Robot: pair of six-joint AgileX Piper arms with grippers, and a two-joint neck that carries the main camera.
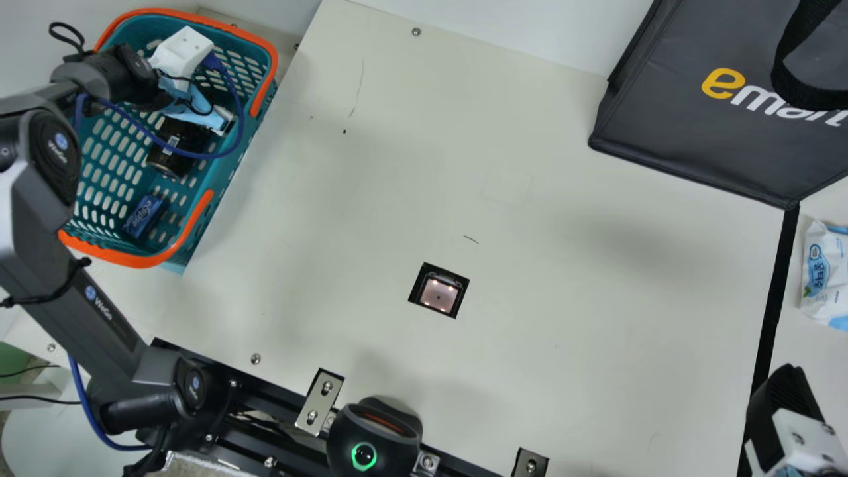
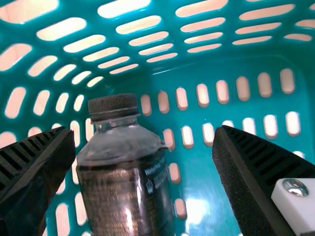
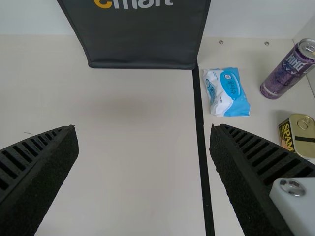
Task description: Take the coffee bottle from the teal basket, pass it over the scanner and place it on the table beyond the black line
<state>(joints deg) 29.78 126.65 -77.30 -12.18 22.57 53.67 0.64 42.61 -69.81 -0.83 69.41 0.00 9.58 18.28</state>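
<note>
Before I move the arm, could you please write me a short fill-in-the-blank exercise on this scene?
The coffee bottle is inside the ____ basket.
The basket's rim is ____ in colour.
The left gripper is not shut but ____.
The tall can beyond the black line is mostly ____.

Missing words: teal; orange; open; purple.

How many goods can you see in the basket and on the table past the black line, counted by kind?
Bottle in the basket: 1
Small blue box in the basket: 1
Soft pack past the line: 1
Drink can past the line: 1
Food tin past the line: 1
Total: 5
</note>
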